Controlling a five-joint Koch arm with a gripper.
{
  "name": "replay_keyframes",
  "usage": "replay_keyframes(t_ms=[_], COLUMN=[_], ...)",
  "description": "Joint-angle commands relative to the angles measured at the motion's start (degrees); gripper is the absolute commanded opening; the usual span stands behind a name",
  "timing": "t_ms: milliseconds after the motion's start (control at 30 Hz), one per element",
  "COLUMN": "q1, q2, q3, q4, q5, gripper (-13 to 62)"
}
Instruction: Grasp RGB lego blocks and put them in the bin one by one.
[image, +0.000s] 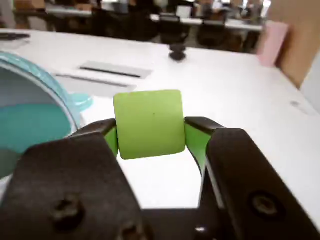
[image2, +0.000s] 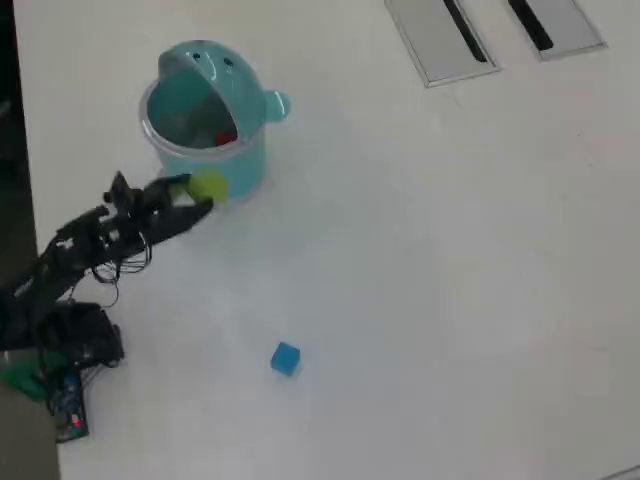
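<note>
The end effector (image2: 205, 190) is clamped on the yellow-green block (image: 149, 123), held just at the teal bin's (image2: 245, 165) rim, a red block (image2: 225, 137) lying inside and the blue block (image2: 285, 358) well apart on the white counter (image2: 450, 280).

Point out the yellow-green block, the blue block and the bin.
yellow-green block (image: 149, 124): wrist view, middle of its front face, between the jaws.
blue block (image2: 285, 359): overhead view, its top face, on the table.
bin (image2: 243, 165): overhead view, its outer side wall.
</note>
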Motion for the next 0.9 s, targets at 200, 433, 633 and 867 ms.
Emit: replay_keyframes(t_ms=[200, 433, 633, 867], q1=[-14.85, -21.80, -26.54, -32.08], q2=[3.87, 0.79, -5.10, -13.01], q3=[-2.64, -2.55, -1.93, -3.08], q4=[-6.77, -9.93, -16.87, -23.29], q5=[0.88, 2.11, 2.29, 2.20], gripper=[7.1, 7.0, 6.9, 6.9])
